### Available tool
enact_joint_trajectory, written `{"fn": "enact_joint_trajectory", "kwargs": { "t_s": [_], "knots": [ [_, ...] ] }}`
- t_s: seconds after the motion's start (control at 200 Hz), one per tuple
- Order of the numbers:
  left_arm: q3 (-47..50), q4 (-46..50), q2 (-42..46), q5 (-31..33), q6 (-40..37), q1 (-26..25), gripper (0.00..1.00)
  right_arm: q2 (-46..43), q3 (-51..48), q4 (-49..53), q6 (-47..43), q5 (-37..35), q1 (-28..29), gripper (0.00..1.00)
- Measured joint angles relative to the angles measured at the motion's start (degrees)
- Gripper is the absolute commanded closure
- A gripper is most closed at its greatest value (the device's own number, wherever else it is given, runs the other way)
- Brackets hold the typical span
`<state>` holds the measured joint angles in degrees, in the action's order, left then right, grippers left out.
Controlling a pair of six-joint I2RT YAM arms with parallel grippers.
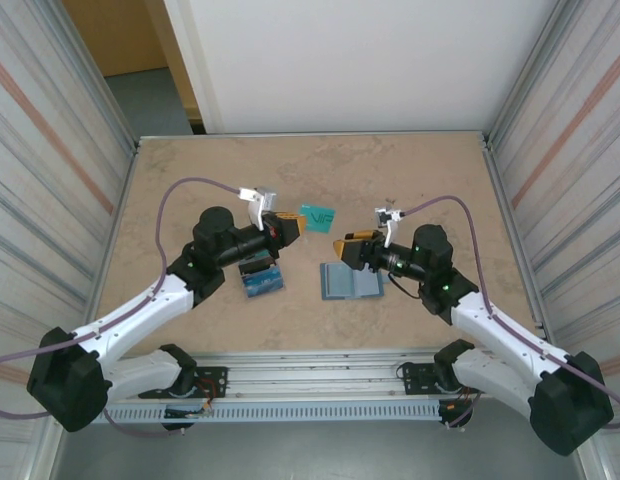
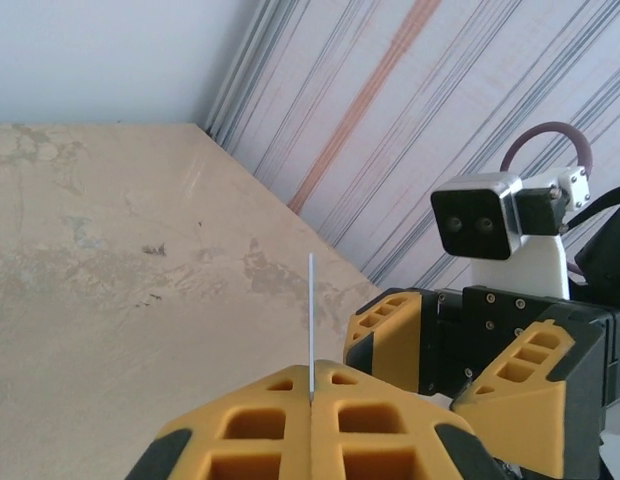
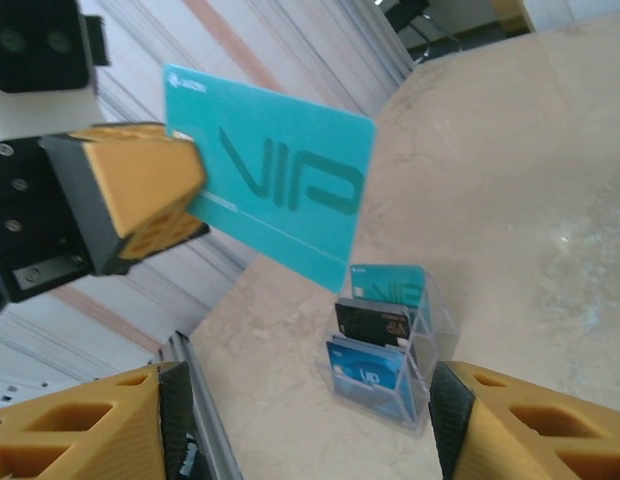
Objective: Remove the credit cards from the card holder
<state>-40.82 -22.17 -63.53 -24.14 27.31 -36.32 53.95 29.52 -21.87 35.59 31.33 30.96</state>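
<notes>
Teal credit card [image 3: 280, 190] reads "VIP"; its corner print is illegible. Left gripper [image 2: 311, 393] clamps it; right gripper [image 1: 342, 247] jaws stand apart.

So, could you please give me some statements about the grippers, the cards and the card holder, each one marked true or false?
1. The left gripper is shut on a teal card. True.
2. The right gripper also grips this card. False: its jaws stand open, apart from the card.
3. The clear stand holds three cards: teal, black, blue. True.
4. The card holder hangs from the right gripper. False: it lies flat on the table, near that gripper.
</notes>
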Motion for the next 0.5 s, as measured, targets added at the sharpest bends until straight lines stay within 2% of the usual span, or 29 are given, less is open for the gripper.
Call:
{"fn": "enact_joint_trajectory", "kwargs": {
  "t_s": [0.501],
  "knots": [
    [1.27,-4.02,0.0,-1.55,4.7,0.2,1.0,2.27,2.34,-4.57,-0.02,1.81,1.66,0.39]
  ]
}}
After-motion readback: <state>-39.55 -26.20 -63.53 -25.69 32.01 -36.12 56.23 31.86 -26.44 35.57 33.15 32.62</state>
